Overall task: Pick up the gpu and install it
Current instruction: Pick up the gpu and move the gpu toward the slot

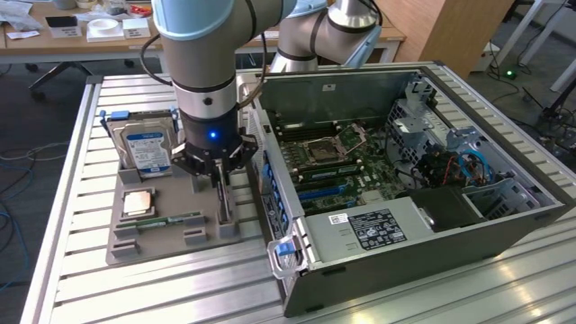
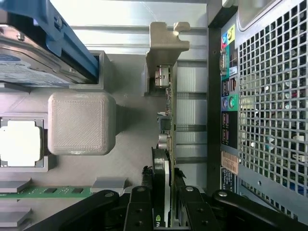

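The gpu (image 1: 223, 206) stands on edge in a slot of the grey holder tray (image 1: 171, 237), beside the open computer case (image 1: 405, 169). My gripper (image 1: 220, 192) reaches straight down onto it. In the wrist view the black fingers (image 2: 142, 199) sit against both faces of the gpu (image 2: 164, 120), so my gripper (image 2: 162, 195) is shut on the card. The card's lower edge still rests in the tray, with its metal bracket end by the tray's post (image 2: 166, 38). The motherboard (image 1: 333, 169) with its blue slots lies exposed inside the case.
On the tray are a silver hard drive with a blue label (image 1: 148, 152), a CPU (image 1: 137, 201) and a green RAM stick (image 1: 171, 221). The case's rear panel (image 2: 269, 96) stands close to the card. Behind the slatted metal table (image 1: 180, 290) is a cluttered desk.
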You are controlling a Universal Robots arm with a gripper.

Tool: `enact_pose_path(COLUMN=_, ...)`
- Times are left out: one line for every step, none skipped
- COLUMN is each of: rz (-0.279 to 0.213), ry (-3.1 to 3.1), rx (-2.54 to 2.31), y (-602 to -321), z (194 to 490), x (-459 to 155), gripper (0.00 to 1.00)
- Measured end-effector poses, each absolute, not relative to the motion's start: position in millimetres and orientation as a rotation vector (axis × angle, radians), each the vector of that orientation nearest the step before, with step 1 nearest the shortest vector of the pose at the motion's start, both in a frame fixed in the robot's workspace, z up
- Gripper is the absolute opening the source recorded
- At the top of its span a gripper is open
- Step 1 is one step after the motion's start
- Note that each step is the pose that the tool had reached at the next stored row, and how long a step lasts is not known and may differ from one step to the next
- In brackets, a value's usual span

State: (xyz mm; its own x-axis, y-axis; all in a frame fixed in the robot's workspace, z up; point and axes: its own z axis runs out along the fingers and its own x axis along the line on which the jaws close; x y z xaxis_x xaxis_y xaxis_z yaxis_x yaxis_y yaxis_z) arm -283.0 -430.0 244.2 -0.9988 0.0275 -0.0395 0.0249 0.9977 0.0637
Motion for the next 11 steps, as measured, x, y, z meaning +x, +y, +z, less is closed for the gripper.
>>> enact_pose_path(rz=0.098, ry=3.099, rx=0.041, y=-430, z=246, x=-283, gripper=0.27)
enact_pose_path(rz=0.098, ry=3.099, rx=0.041, y=-430, z=248, x=-283, gripper=0.27)
enact_pose_path(rz=0.098, ry=3.099, rx=0.041, y=-430, z=250, x=-283, gripper=0.27)
enact_pose_path(rz=0.098, ry=3.099, rx=0.041, y=-430, z=256, x=-283, gripper=0.27)
enact_pose_path(rz=0.098, ry=3.099, rx=0.041, y=-430, z=262, x=-283, gripper=0.27)
enact_pose_path(rz=0.098, ry=3.099, rx=0.041, y=-430, z=264, x=-283, gripper=0.27)
enact_pose_path(rz=0.099, ry=3.099, rx=0.041, y=-430, z=265, x=-283, gripper=0.27)
enact_pose_path(rz=0.099, ry=3.099, rx=0.041, y=-430, z=266, x=-283, gripper=0.27)
enact_pose_path(rz=0.099, ry=3.099, rx=0.041, y=-430, z=267, x=-283, gripper=0.27)
enact_pose_path(rz=0.099, ry=3.099, rx=0.041, y=-430, z=267, x=-283, gripper=0.27)
enact_pose_path(rz=0.099, ry=3.099, rx=0.041, y=-430, z=268, x=-283, gripper=0.27)
